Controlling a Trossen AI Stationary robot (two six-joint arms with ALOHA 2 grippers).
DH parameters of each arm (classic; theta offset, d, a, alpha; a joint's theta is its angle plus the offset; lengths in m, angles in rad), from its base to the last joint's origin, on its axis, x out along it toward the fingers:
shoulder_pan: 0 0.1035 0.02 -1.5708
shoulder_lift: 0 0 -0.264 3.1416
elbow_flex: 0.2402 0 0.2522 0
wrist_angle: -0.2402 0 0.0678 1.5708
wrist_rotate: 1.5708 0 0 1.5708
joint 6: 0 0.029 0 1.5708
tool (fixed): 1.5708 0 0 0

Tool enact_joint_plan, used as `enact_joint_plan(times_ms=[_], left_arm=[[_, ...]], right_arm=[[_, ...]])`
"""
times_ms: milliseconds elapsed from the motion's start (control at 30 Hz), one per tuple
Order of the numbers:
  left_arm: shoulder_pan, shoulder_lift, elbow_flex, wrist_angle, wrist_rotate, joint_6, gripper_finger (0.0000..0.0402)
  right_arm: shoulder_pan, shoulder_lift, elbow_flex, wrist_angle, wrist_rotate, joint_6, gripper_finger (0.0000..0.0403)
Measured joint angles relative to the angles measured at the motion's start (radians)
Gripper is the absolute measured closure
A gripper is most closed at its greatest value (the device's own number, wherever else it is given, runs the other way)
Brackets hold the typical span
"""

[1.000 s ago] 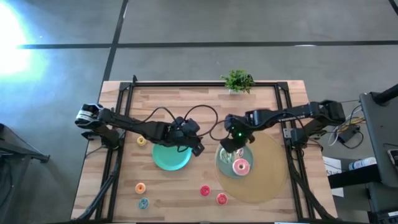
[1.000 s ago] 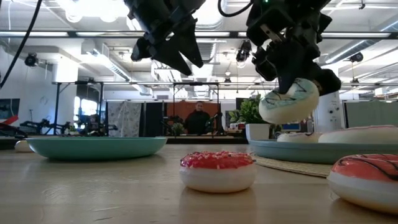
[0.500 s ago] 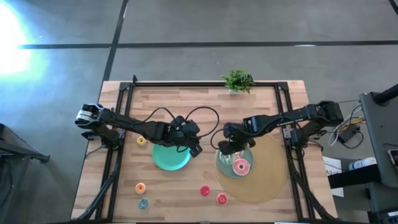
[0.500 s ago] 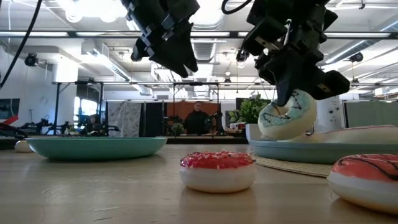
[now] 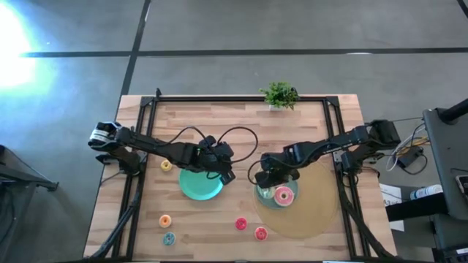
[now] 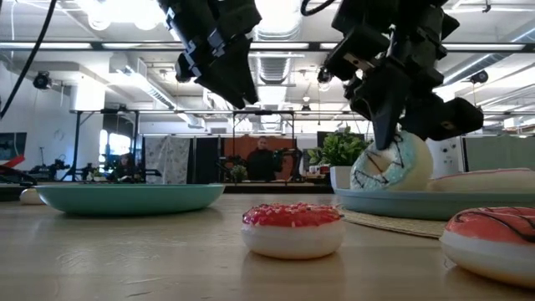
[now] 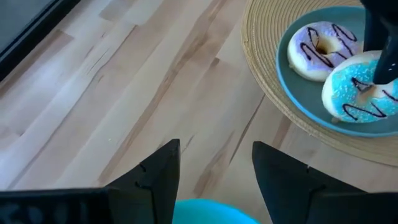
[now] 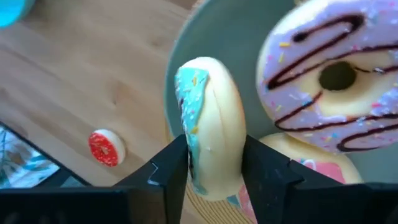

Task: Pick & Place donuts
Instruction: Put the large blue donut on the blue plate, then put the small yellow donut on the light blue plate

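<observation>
My right gripper (image 5: 268, 177) is shut on a teal-iced donut (image 8: 208, 118) over the right teal plate (image 5: 260, 196), which lies on a round woven mat (image 5: 314, 204). A white-purple donut (image 8: 336, 74) and a pink donut (image 5: 283, 195) lie flat on that plate. My left gripper (image 5: 224, 172) is open and empty above the left teal plate (image 5: 197, 186). A yellow donut (image 5: 166, 165), an orange donut (image 5: 164, 220), a small teal donut (image 5: 169, 237) and two red donuts (image 5: 240, 224) (image 5: 260, 233) lie flat on the table. My right gripper pinches the teal donut between its two fingers, one on the iced face (image 8: 185, 118) and one on the plain underside (image 8: 233, 130). The fingers come from above, pointing down. The donut stands tilted on edge, its lower rim (image 6: 389, 189) at the plate's surface.
A small potted plant (image 5: 279, 95) stands at the table's far edge. Black frame rails (image 5: 139, 146) run along the table's left and right sides. A person (image 6: 266, 159) shows far behind the table in the low view.
My right gripper has gone down and toward the table's near-left, carrying the teal donut from above the right plate down onto it. The donut has tipped from a slant to nearly on edge. My left gripper has drifted slightly left.
</observation>
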Motion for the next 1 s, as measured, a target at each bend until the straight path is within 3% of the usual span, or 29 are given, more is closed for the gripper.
enact_joint_plan(times_ms=[367,567,833,1000], left_arm=[[0.000,0.000,-0.002,-0.008,0.000,-0.001,0.0227],[0.000,0.000,-0.002,-0.019,0.000,-0.013,0.0227],[0.001,0.000,-0.002,-0.166,0.001,-0.100,0.0227],[0.010,-0.010,-0.002,-0.338,0.007,-0.193,0.0227]], right_arm=[[-0.001,-0.013,0.026,-0.192,0.011,-0.164,0.0244],[-0.001,-0.027,0.034,-0.210,0.011,-0.226,0.0231],[-0.001,-0.093,0.055,-0.216,0.014,-0.308,0.0219],[-0.001,-0.167,0.054,-0.293,0.143,-0.343,0.0218]])
